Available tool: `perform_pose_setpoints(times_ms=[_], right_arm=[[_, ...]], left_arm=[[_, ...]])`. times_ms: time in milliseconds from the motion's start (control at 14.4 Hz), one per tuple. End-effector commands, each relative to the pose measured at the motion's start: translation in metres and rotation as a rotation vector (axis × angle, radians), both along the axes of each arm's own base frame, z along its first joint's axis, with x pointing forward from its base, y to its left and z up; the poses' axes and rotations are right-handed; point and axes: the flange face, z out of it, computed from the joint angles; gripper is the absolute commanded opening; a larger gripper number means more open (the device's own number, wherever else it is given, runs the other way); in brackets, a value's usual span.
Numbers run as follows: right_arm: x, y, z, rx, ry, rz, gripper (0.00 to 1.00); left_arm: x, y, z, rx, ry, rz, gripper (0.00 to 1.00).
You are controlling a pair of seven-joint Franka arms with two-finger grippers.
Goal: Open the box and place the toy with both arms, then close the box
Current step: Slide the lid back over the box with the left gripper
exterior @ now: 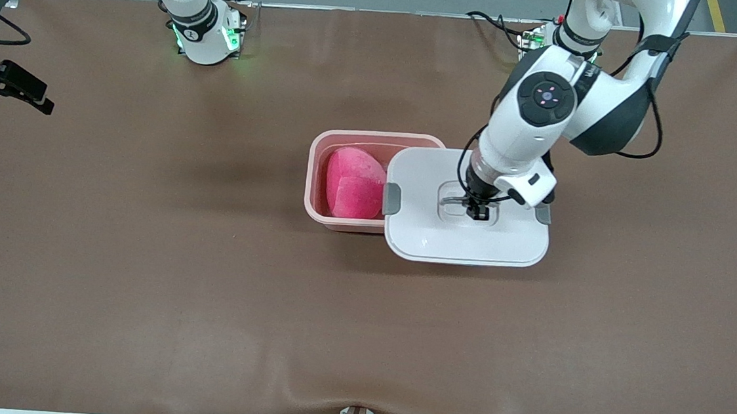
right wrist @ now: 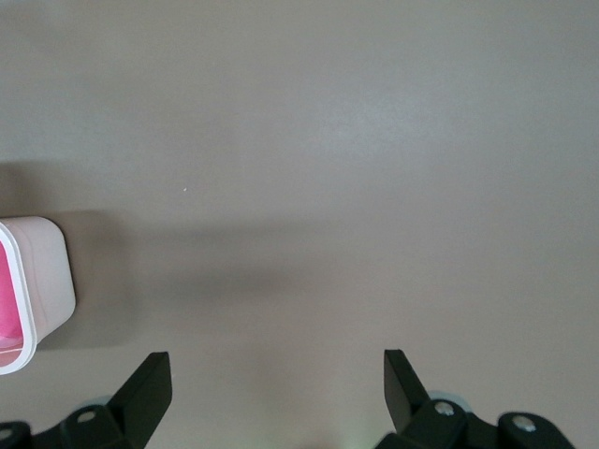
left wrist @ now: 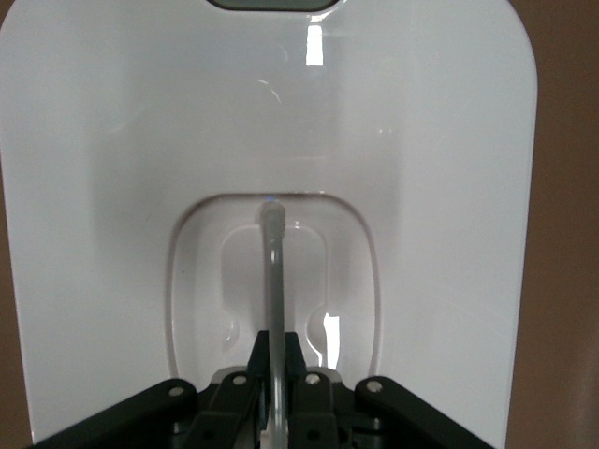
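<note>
The pink box (exterior: 354, 139) stands open mid-table with the pink toy (exterior: 354, 183) lying inside it. The white lid (exterior: 419, 237) overlaps the end of the box toward the left arm and juts out past it; I cannot tell whether it rests on the rim. My left gripper (exterior: 477, 210) is shut on the lid's thin centre handle (left wrist: 272, 271), with its fingers (left wrist: 277, 351) pinching the bar in the recess. My right gripper (right wrist: 277, 374) is open and empty, high over bare table toward the right arm's end, where it shows at the edge of the front view (exterior: 14, 97). A corner of the box (right wrist: 37, 281) shows in the right wrist view.
A grey clip (exterior: 391, 199) on the lid's side hangs over the box opening beside the toy. The brown table mat (exterior: 204, 286) lies bare around the box. The arm bases (exterior: 207, 36) stand along the edge of the table farthest from the front camera.
</note>
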Motion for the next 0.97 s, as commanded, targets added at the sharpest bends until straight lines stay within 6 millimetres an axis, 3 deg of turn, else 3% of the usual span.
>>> perform_pose_setpoints(times_ms=[0,208,347,555,902], right_arm=[[-0.005,-0.011,0.004,-0.011,-0.006,-0.002,1.0],[-0.003,-0.011,0.004,-0.011,-0.008,0.0,1.0],[-0.001,-0.011,0.002,-0.013,-0.006,-0.002,1.0],[-0.002,-0.012,0.001,-0.017,0.003,-0.003,1.0],[-0.006,-0.007,-0.002,-0.094,0.044,0.018,1.0]], left_arm=[[-0.01,-0.019,0.005,0.004,-0.019,0.036,0.0],[-0.025,-0.045,0.005,-0.012,-0.031,0.06,0.0],[-0.037,-0.074,-0.005,-0.029,-0.035,0.081,0.0],[-0.046,-0.101,-0.032,0.01,-0.033,0.091,0.0],[-0.063,-0.128,-0.04,0.021,-0.045,0.116,0.0]])
